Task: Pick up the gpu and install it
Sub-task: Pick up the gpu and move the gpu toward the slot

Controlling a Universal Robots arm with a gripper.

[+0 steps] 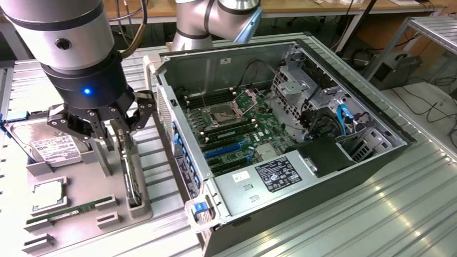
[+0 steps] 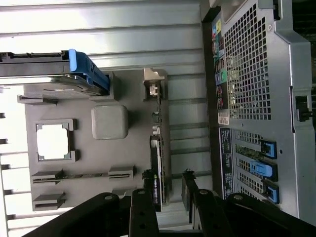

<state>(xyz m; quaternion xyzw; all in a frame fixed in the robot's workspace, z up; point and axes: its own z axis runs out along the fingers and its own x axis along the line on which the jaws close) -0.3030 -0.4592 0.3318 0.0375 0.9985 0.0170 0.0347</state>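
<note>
1. the gripper (image 1: 117, 134) hangs low over the grey fixture tray (image 1: 78, 179). the tray sits on the ribbed metal counter (image 1: 400, 214), to the exterior view's left of the open computer case (image 1: 192, 67).
2. jaws: part open, grasping nothing. in the wrist view one finger stands on each side of the gpu (image 2: 158, 148), close beside it. contact with the card cannot be confirmed.
3. the gpu stands on its long edge in a slot of the tray, on the tray side nearest the case. it is seated in the slot, not lifted.
4. progress: early. judging by the layout, the approach to the card is made. the grasp, the lift and the installation are not yet done. the blue expansion slots (image 1: 225, 150) on the motherboard (image 1: 268, 128) carry no card.
5. other parts in the tray, all untouched: a hard drive (image 1: 50, 147), a processor (image 1: 46, 193) and a ram stick (image 1: 71, 210).
6. writing:
   - the hard drive has a white label, too small to read.
   - the black-and-white label on the power supply (image 1: 282, 171) is not legible.
   - there is small white print on the edge of the gpu near the jaws in the wrist view. it cannot be read with confidence.
</note>
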